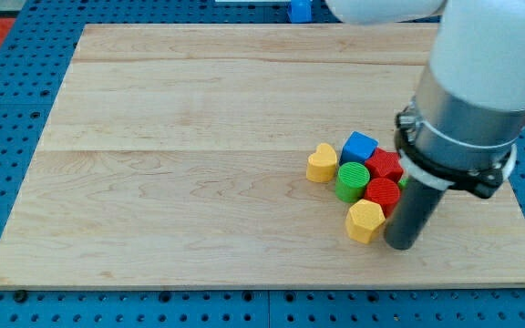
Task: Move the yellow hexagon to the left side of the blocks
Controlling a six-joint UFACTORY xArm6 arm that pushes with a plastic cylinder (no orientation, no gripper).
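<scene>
The yellow hexagon (365, 220) lies at the bottom edge of the block cluster, touching the red cylinder (383, 194). My tip (401, 242) rests on the board just right of the hexagon, close to or touching it. Above sit the green cylinder (352, 181), the red star (386, 165), the blue block (360, 147) and the yellow heart (321, 163), the leftmost block. The green star is hidden behind the rod.
The wooden board (199, 164) lies on a blue pegboard (7, 155). The arm's white and grey body (477, 82) covers the view's upper right. A blue object (300, 10) sits beyond the board's top edge.
</scene>
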